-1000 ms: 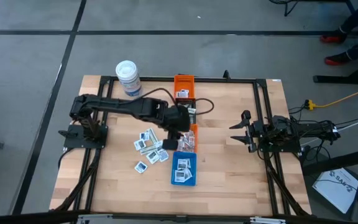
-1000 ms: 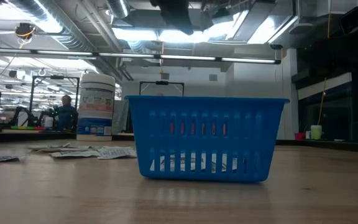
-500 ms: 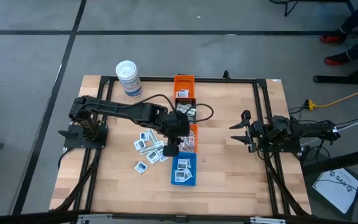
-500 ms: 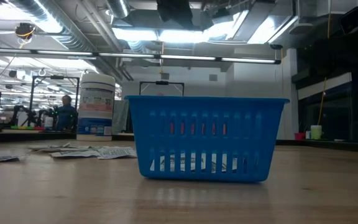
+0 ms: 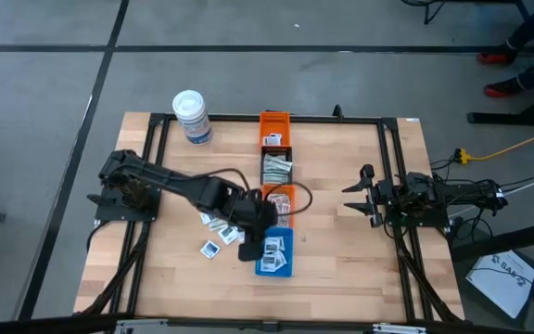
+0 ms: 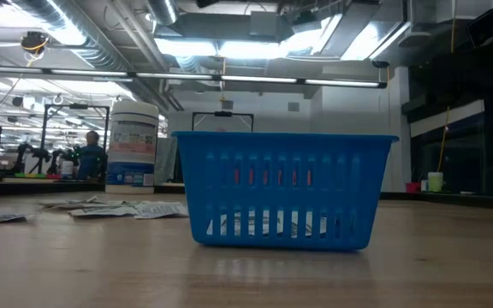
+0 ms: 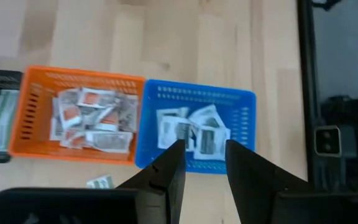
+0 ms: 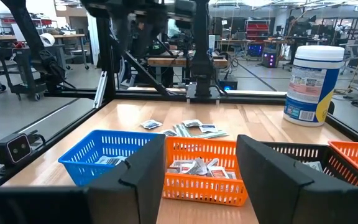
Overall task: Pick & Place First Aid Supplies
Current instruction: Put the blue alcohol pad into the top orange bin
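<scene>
Left wrist view: my left claw (image 7: 202, 157) hangs over the blue bin (image 7: 194, 128), fingers apart, nothing between them. Right claw (image 5: 362, 197) waits open at the tabletop's (image 5: 341, 269) right side.

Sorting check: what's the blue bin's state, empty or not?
Not empty: white packets lie inside the blue bin.

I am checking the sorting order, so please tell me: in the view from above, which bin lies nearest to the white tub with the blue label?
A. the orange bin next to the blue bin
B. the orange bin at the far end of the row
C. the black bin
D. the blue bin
B: the orange bin at the far end of the row sits beside the white tub, while the blue bin is at the row's opposite end.
</scene>
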`<action>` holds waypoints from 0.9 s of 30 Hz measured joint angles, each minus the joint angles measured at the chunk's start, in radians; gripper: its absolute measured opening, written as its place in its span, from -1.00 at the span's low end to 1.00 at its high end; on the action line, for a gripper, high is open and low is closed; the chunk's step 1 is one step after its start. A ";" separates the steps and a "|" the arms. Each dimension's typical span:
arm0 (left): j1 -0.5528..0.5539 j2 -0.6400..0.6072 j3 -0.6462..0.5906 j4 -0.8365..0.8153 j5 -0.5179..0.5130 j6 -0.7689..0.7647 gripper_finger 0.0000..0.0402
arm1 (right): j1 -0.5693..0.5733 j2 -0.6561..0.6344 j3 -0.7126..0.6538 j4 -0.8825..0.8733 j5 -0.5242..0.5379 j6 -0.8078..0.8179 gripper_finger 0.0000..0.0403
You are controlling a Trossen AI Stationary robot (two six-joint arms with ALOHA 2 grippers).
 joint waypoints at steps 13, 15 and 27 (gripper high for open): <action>-0.060 0.002 -0.143 -0.124 0.022 -0.041 -0.46 | 0.000 0.000 0.000 0.000 0.000 0.000 -0.03; -0.057 0.001 -0.176 -0.147 0.023 -0.068 -0.47 | 0.000 0.000 0.000 0.000 0.000 0.000 -0.03; -0.142 -0.147 -0.421 -0.087 -0.052 0.027 -0.48 | 0.000 0.000 0.000 0.000 0.000 0.000 -0.03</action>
